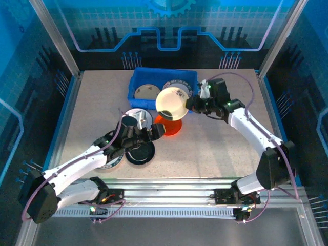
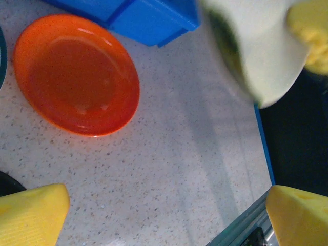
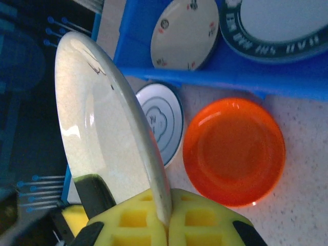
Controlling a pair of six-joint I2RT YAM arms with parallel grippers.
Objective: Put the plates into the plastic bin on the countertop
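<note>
**Top view.** A shallow bright blue plastic bin (image 1: 132,89) sits at the far middle of the speckled beige surface (image 1: 215,148).
- In the bin: two plates, a beige round plate with small motifs (image 1: 145,92) and a white round plate with a dark patterned rim (image 1: 180,83).
- Over the bin's near edge: the right hand (image 1: 190,105) pinches a glossy cream round plate (image 1: 171,101), tilted and not yet inside.
- Near side of the bin, on the surface: an orange-red round plate (image 1: 171,128), a grey-white round plate (image 1: 134,115), a glossy black round plate (image 1: 141,154), and a dark-rimmed plate (image 1: 110,163) half under the left arm.
- The left hand (image 1: 152,129) is beside the orange-red plate.
- Count: seven plates in sight. Two are binned, one is carried, four are left. Whether any are stacked cannot be told.

**Left wrist view.** The left hand (image 2: 164,218) has its yellow fingers (image 2: 31,215) spread wide and holds nothing. The orange-red plate (image 2: 77,97) lies just outside the bin's corner (image 2: 138,18). The cream plate (image 2: 256,51) shows as a blur.

**Right wrist view.** The right hand (image 3: 169,220) is pressed onto the rim of the cream plate (image 3: 102,133), which it holds nearly on edge. Both binned plates (image 3: 184,33) (image 3: 282,25) lie flat. The grey-white plate (image 3: 161,123) and the orange-red plate (image 3: 233,151) lie just outside the bin wall (image 3: 220,79).

The task looks under half done.
</note>
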